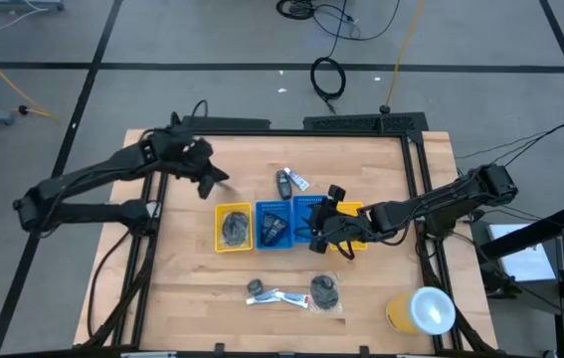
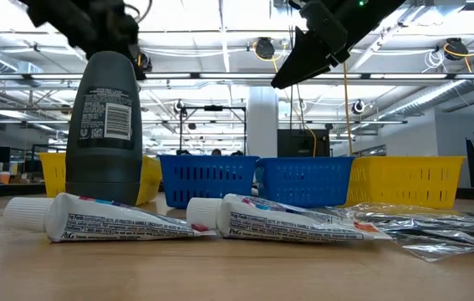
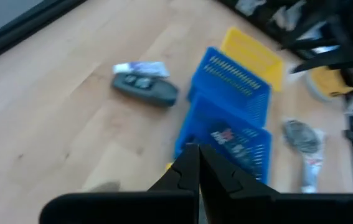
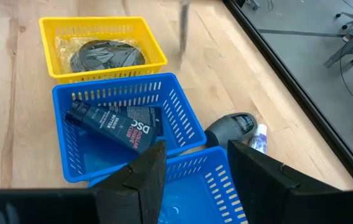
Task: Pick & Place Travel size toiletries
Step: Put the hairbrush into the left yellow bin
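Four trays stand in a row: yellow (image 1: 232,227), blue (image 1: 273,227), blue (image 1: 306,217), yellow (image 1: 354,221). A grey mesh pad (image 4: 98,56) lies in the left yellow tray and a dark tube (image 4: 117,124) in the blue tray beside it. A dark bottle (image 1: 284,182) and a white tube (image 1: 300,182) lie beyond the trays. Nearer, a dark bottle (image 2: 103,125) stands upright beside two white tubes (image 2: 119,219) and a bagged mesh pad (image 1: 324,291). My left gripper (image 1: 207,181) hangs shut, above the table just beyond the left yellow tray. My right gripper (image 4: 195,168) is open over the second blue tray.
A large yellow-and-white cylinder (image 1: 421,310) lies at the table's near right corner. Bare wood stretches along the left side (image 1: 177,278) and the far edge. Cables run on the floor beyond the table.
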You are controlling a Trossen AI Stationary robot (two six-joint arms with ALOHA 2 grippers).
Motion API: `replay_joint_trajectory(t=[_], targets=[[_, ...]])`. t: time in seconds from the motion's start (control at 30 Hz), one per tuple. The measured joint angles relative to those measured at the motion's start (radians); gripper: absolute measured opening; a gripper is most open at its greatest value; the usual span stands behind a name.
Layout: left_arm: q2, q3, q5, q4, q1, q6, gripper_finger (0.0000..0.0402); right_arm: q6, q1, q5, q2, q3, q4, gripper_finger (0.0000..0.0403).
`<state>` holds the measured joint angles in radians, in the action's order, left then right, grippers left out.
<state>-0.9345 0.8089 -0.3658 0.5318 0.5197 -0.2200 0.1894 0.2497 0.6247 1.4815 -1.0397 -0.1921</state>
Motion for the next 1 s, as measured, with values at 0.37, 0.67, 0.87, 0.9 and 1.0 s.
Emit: replay_joint_trajectory(t=[0.37,0.67,0.87,0.9,1.0], targets=[[0.075,0.0,0.201,0.213,-0.156,-0.068,0.0,0.0,0.0,0.0,0.0,0.0,0.0,0.0167],[-0.008,-0.01,0.403,0.473,-0.275,-0.042,0.0001,-0.012,-0.008,0.0,0.0,0.0,0.0,0.0167],[-0.114,-0.023,0.475,0.48,-0.36,-0.006,0.0029,-0.014,-0.008,0.0,0.0,0.0,0.0,0.0167],[-0.135,-0.023,0.491,0.481,-0.367,-0.01,0.0041,-0.015,-0.008,0.0,0.0,0.0,0.001,0.0167],[-0.195,-0.023,0.514,0.476,-0.372,-0.025,0.0083,-0.014,-0.008,0.0,0.0,0.0,0.001,0.0167]])
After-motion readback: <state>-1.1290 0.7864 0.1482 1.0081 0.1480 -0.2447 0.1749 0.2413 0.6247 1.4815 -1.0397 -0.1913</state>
